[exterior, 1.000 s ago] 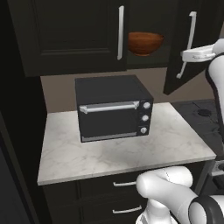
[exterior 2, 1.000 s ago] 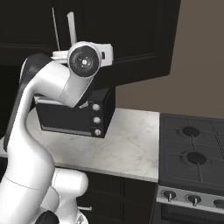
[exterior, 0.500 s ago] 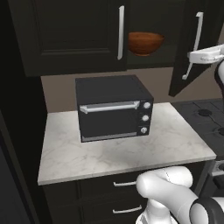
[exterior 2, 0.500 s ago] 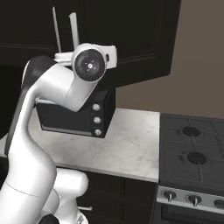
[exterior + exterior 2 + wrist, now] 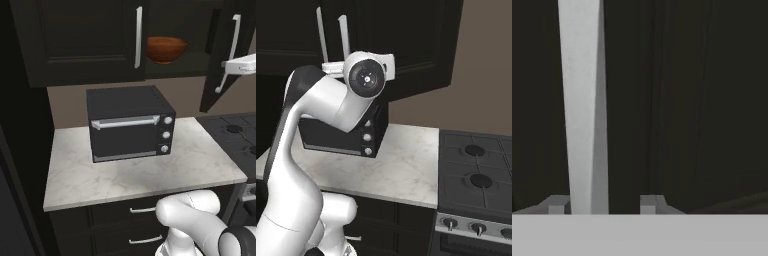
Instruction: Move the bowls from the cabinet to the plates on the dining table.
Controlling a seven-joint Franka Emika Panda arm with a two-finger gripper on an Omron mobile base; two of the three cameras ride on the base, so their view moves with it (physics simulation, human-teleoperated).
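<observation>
A glossy reddish-brown bowl [image 5: 166, 49] sits on a shelf inside the dark wall cabinet [image 5: 75, 40], in the gap left by the right door [image 5: 220, 60], which stands swung outward. My gripper [image 5: 227, 66] reaches that door's long silver bar handle [image 5: 234, 37] from the right. In the hand view the handle [image 5: 579, 100] runs upright between my fingertips, close to the left finger [image 5: 557, 204], with a gap to the right one. The gripper [image 5: 602, 205] is open around the bar, not clamped on it.
A black toaster oven [image 5: 129, 122] stands on the small marble counter [image 5: 150, 172] under the cabinet. Dark drawers [image 5: 145, 225] with short handles sit below. A black stove top [image 5: 476, 170] adjoins the counter on the right. My arm [image 5: 316, 130] rises in front of the oven.
The right cabinet door has swung further outward, and my hand on its handle has moved right with it. The bowl has not moved.
</observation>
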